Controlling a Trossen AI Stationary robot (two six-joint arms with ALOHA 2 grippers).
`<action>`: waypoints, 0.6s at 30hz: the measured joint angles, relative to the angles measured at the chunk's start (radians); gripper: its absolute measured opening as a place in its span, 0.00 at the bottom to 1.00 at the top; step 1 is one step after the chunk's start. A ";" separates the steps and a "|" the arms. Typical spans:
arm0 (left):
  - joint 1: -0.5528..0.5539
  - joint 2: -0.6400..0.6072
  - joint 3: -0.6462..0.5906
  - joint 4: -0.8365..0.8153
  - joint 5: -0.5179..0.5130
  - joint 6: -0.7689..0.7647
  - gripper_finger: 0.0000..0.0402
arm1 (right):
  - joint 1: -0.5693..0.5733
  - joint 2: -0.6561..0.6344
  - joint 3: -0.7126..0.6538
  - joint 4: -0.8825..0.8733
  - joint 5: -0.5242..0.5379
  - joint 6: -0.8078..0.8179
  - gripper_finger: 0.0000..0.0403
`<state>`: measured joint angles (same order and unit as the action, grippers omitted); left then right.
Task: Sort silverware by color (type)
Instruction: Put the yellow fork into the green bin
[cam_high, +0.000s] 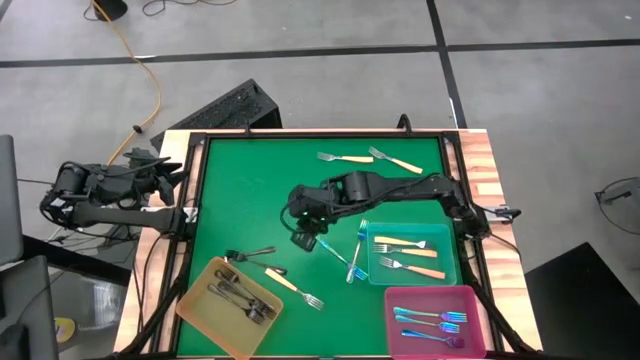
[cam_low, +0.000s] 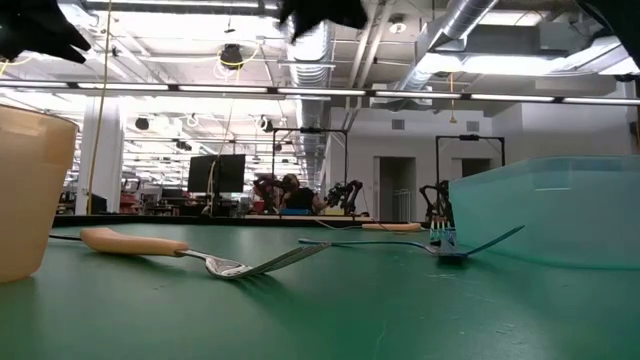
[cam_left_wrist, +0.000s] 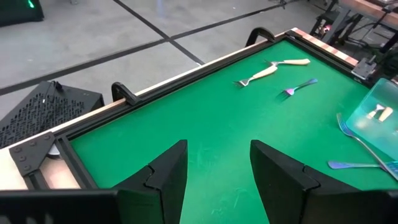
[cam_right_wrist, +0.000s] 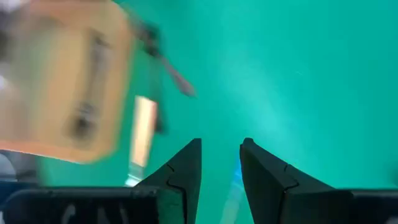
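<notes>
Nearest the lower edge of the high view sit three trays on the green desk (cam_high: 250, 200): a yellow tray (cam_high: 196, 318) at lower left holding dark-grey forks (cam_high: 238, 297), a pink tray (cam_high: 478, 318) at lower right holding iridescent blue-purple forks (cam_high: 432, 321), and just above that a teal tray (cam_high: 449, 262) with three cream-handled pieces (cam_high: 410, 256) in it. Beside the yellow tray lie a loose cream-handled fork (cam_high: 295, 287) and, a little higher, a loose dark fork (cam_high: 250, 256). Two blue-purple forks (cam_high: 357, 252) lie touching the teal tray's left wall — in the low view one of them (cam_low: 440, 243) rests its tip against the clear tray wall. At centre frame the right end effector (cam_high: 306, 238) hangs over the desk beside those forks; its wrist view shows its fingers (cam_right_wrist: 180, 171) with a narrow gap between them and nothing clearly gripped, with a streak of blue just beyond. The left end effector (cam_left_wrist: 217, 180) waits at the frame's left edge, off the desk's corner — fingers apart and empty. Farthest, near the upper edge of the desk, lie two more cream-handled forks (cam_high: 370, 158).
</notes>
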<state>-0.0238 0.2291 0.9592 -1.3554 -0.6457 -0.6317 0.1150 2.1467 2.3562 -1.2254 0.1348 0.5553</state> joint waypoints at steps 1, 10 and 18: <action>0.000 0.000 0.000 0.000 -0.004 0.000 0.39 | 0.000 -0.002 0.000 -0.054 0.025 -0.002 0.32; 0.000 0.000 0.000 0.001 -0.003 -0.016 0.39 | 0.038 -0.001 -0.002 -0.342 0.054 -0.084 0.32; 0.000 0.000 0.000 0.001 -0.007 -0.039 0.39 | 0.145 -0.010 -0.019 -0.336 0.053 -0.088 0.32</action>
<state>-0.0238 0.2291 0.9592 -1.3548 -0.6525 -0.6711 0.2599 2.1372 2.3377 -1.5611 0.1881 0.4677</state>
